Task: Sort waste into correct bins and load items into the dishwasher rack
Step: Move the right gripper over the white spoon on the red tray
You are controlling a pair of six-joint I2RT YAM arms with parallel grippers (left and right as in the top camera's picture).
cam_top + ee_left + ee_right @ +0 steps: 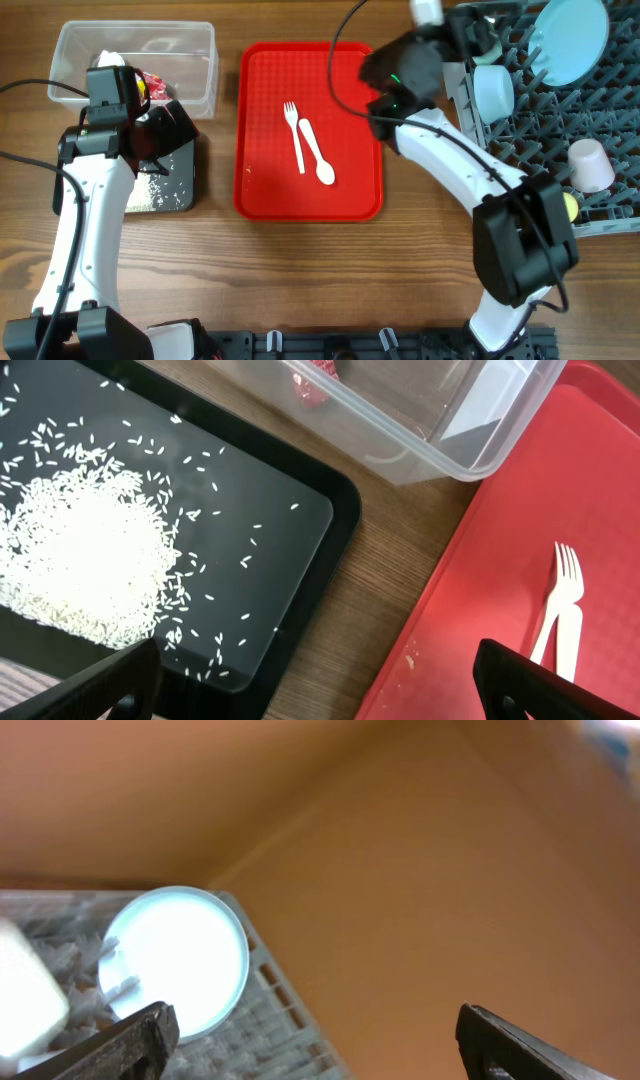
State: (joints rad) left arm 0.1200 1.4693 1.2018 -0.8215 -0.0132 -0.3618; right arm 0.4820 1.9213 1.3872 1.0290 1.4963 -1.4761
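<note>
Rack (520,140) sitting far right, already carrying plate (570,40), bowl (492,90) & pink cup (590,165). Red tray (265,150) lying centre, w/ spoon (314,150) & fork (296,138) resting flat on it, side by side, poss. touching. Right gripper (315,1015) hanging by the rack's left edge, jaws gaping, nothing betw. them; left gripper (315,650) hovering over a corner of the black tray (290,560), spread wide, empty too. I'm reckoning both utensils are handling light, stiff, slick & lying low, so pinching across the handle mid-length, one at a time, is looking safest.

Left end effector (318,688) spread wide, pointing down; right end effector (318,1040) spread wide, seemingly tilted upward.
</note>
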